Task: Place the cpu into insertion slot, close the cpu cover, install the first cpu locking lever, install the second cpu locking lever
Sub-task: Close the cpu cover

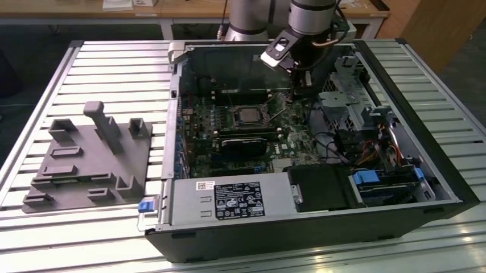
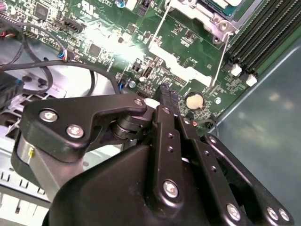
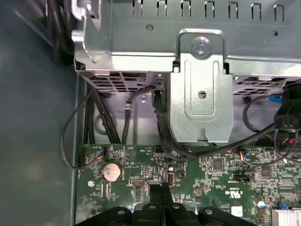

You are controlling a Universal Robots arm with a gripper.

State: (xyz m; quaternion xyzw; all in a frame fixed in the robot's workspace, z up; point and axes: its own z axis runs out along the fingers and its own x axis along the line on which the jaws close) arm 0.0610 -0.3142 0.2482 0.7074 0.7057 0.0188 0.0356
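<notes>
Hanging inside the open computer case, the gripper is low over the green board, just to the exterior view's right of the socket and a little farther back. The fingers are pressed together with nothing between them; the fingertips meet along a thin seam in the first wrist view, close to a coin battery. The chip lies in the socket, with the cover frame around it. One wire lever and a second wire lever stand away from the socket, unlatched. A grey parts tray rests on the slatted table, to the exterior view's left of the case.
</notes>
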